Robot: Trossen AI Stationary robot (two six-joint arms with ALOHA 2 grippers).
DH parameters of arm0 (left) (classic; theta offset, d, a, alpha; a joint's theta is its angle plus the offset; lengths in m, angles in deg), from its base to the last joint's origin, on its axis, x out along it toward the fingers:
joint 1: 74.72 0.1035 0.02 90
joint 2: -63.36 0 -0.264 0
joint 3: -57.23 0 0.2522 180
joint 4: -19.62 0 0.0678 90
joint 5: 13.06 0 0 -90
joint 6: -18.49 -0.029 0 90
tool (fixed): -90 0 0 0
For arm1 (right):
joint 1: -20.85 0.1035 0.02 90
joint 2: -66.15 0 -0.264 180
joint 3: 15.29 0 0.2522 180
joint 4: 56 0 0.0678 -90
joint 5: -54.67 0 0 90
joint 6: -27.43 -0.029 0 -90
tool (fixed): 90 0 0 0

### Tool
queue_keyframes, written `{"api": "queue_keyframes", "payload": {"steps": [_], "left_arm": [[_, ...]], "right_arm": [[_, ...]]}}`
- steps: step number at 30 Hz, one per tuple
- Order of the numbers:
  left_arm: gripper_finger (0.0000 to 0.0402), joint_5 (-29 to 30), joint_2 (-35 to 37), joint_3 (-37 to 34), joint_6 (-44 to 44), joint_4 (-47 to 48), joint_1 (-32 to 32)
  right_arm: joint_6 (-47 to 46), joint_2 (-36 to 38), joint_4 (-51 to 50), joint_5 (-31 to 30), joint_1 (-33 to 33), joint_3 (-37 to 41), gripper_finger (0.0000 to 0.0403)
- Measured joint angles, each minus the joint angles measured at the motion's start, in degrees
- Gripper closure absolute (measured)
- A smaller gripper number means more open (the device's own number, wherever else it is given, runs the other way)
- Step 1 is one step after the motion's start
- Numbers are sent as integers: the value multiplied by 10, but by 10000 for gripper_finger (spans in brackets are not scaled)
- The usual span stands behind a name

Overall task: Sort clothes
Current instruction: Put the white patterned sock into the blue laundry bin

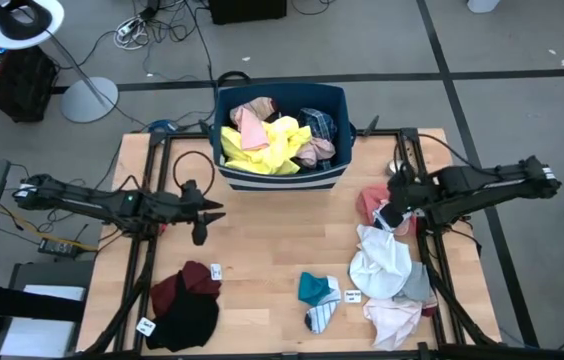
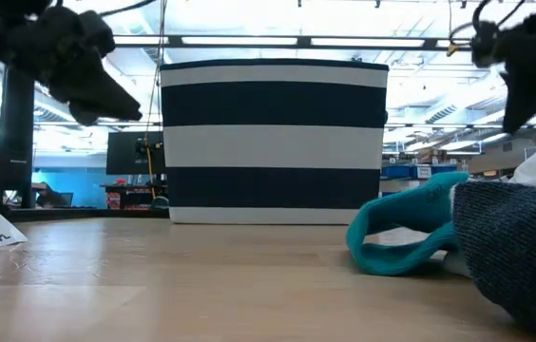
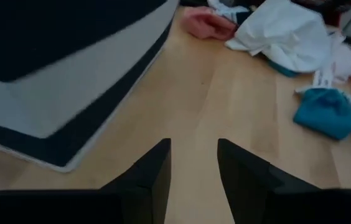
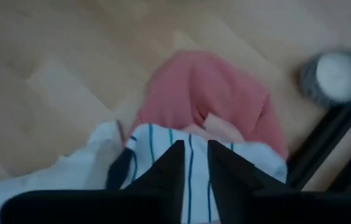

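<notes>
Clothes lie in heaps around the wooden table [image 1: 272,240]: yellow [image 1: 262,148] and pink garments fill the navy striped bin [image 1: 282,178] at twelve o'clock, a white pile [image 1: 380,265] at four o'clock, a maroon and black pile [image 1: 184,300] at seven o'clock, and a teal sock [image 1: 314,288] at six o'clock. The left gripper [image 1: 202,222] hovers empty above bare wood at nine o'clock, fingers spread. At three o'clock the right gripper [image 1: 390,215] hovers empty, fingers narrowly parted, above a white striped garment [image 4: 163,146] on a pink garment [image 4: 206,93].

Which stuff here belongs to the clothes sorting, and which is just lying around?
Part of the job:
clothes in the bin
dark clothes pile
teal sock
striped sock
white and pink clothes pile
bin

Just lying about:
paper tags
floor lamp
cables on the floor
</notes>
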Motion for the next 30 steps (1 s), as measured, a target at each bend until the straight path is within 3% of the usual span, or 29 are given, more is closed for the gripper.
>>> {"api": "queue_keyframes", "payload": {"steps": [7, 10, 16, 20, 25, 30], "left_arm": [[265, -18, 0, -81, -14, -141, -5], [265, -61, 0, -120, -65, -240, -8], [265, -70, 0, -167, -121, -348, -8], [265, -58, 0, -168, -130, -340, -8], [265, -55, 0, -168, -155, -338, -8], [265, -55, 0, -168, -153, -327, -8]], "right_arm": [[-26, -1, 83, 40, -3, 83, 252], [-1, -5, 145, 47, -3, 111, 224], [11, -33, 207, 55, -4, 149, 205], [0, -70, 208, 41, -4, 152, 240], [43, -102, 258, 36, -4, 148, 374], [74, -106, 217, -21, -4, 59, 396]]}}
